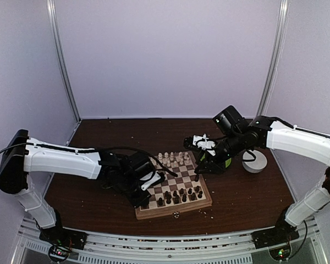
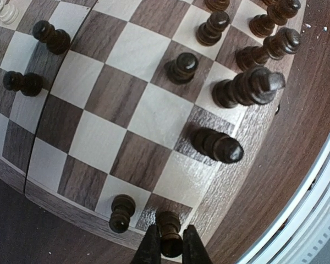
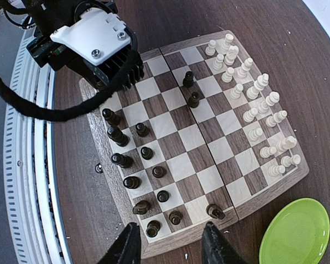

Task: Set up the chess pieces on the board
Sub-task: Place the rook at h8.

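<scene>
The board (image 1: 179, 179) lies on the table between the arms. Pale chess pieces (image 1: 173, 158) line its far edge and dark ones (image 1: 181, 195) fill the near rows. My left gripper (image 2: 170, 245) is shut on a dark pawn-like piece (image 2: 169, 223) that stands on the board's corner square (image 2: 154, 212); in the top view this gripper (image 1: 144, 199) is at the board's near-left corner. My right gripper (image 3: 170, 234) hangs open above the board's other side edge (image 3: 209, 234), holding nothing. In the top view the right gripper (image 1: 202, 166) is over the board's right side.
A white bowl (image 1: 254, 163) stands to the right of the board. A green plate (image 3: 294, 231) lies beside the board near the pale pieces (image 3: 253, 110). The left arm's wrist (image 3: 93, 38) covers one board corner. The table's metal rail (image 2: 313, 203) runs close to the board.
</scene>
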